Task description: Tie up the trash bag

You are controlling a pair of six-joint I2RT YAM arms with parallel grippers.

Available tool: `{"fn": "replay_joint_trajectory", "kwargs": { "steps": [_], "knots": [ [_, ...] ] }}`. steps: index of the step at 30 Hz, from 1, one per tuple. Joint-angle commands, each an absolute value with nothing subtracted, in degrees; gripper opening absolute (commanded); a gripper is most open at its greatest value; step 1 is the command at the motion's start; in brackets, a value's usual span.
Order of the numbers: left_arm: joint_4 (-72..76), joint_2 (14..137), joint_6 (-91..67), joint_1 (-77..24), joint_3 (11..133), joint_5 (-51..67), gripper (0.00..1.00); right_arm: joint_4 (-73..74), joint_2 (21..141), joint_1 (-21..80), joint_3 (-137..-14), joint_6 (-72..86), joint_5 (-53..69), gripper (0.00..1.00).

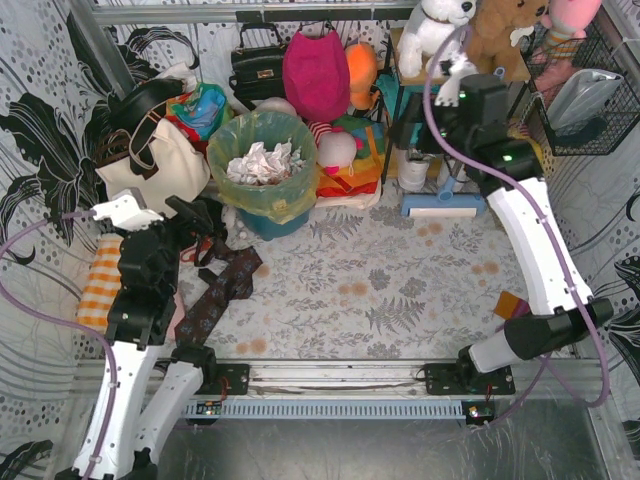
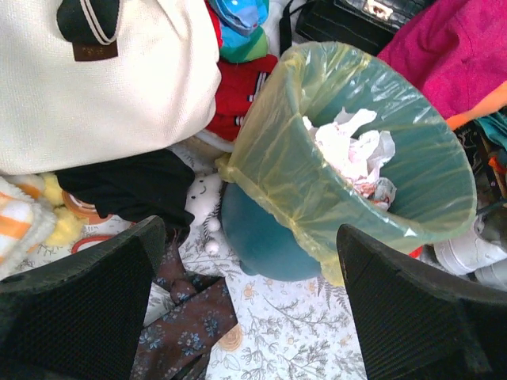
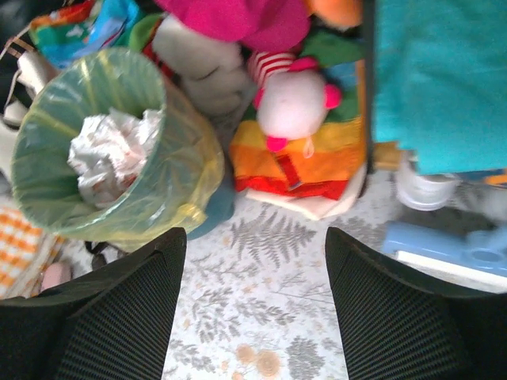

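Observation:
The trash bag [image 1: 268, 195] is thin yellow-green plastic lining a round teal bin [image 1: 275, 223] at the back left, its mouth open and folded over the rim. Crumpled white paper [image 1: 260, 160] lies inside. My left gripper [image 1: 200, 218] is open and empty, raised and just left of the bin. In the left wrist view the bag [image 2: 285, 158] and bin [image 2: 261, 241] lie ahead of the gripper [image 2: 249, 309]. My right gripper [image 1: 408, 135] is open and empty, raised to the right of the bag. In the right wrist view the bag [image 3: 178, 150] is at upper left of the gripper [image 3: 253, 309].
A cream tote bag [image 1: 150, 165] leans left of the bin. A brown floral cloth [image 1: 225, 285] lies on the mat by my left gripper. Plush toys [image 1: 335, 150], a magenta bag [image 1: 315, 75] and a black handbag [image 1: 255, 60] crowd the back. A wire basket [image 1: 580, 90] hangs at right.

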State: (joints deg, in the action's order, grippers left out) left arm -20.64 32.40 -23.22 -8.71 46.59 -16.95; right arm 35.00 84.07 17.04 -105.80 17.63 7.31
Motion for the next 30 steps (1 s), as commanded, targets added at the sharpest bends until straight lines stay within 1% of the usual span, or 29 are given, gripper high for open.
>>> {"fn": "replay_joint_trajectory", "kwargs": {
  "steps": [1,6,8,10,12,15,17,23,26,27,30],
  "knots": [
    [-24.61,37.17,-26.57,-9.05,51.66,-20.17,0.98,32.24,88.04,22.05,-107.38,21.09,8.92,0.71],
    [-31.41,46.05,-30.4,-9.05,61.28,-19.17,0.98,30.38,91.81,25.49,-108.75,22.29,10.55,0.69],
    [-34.4,49.63,-31.36,-9.05,65.86,-18.58,0.98,28.0,92.56,26.33,-108.08,23.06,12.02,0.72],
    [-37.47,53.37,-31.52,-9.05,70.67,-18.73,0.98,26.86,93.85,26.93,-108.53,24.19,12.87,0.72],
    [-39.96,56.95,-31.32,-9.05,75.11,-20.19,0.98,27.27,95.13,27.82,-110.09,25.07,11.86,0.68],
    [-41.84,61.53,-29.99,-9.05,80.38,-21.82,0.98,31.6,101.26,29.44,-117.17,25.95,9.23,0.63],
    [-43.63,65.19,-28.59,-9.04,84.66,-21.94,0.99,35.07,104.79,30.55,-122.25,27.07,6.86,0.62],
    [-48.58,76.41,-22.92,-8.97,94.41,-20.59,0.99,46.82,117.24,33.63,-141.21,28.19,0.97,0.53],
    [-50.07,80.56,-21.52,-8.96,97.94,-18.87,0.95,47.64,120.82,34.04,-144.81,28.66,0.7,0.49],
    [-50.24,81.76,-21.27,-8.96,98.74,-18.34,0.92,47.29,121.27,34.19,-144.85,28.83,0.68,0.48],
    [-50.43,84.53,-20.46,-8.92,100.46,-17.8,0.87,46.43,122.25,34.28,-144.42,29.17,0.32,0.47]
  ]
}}
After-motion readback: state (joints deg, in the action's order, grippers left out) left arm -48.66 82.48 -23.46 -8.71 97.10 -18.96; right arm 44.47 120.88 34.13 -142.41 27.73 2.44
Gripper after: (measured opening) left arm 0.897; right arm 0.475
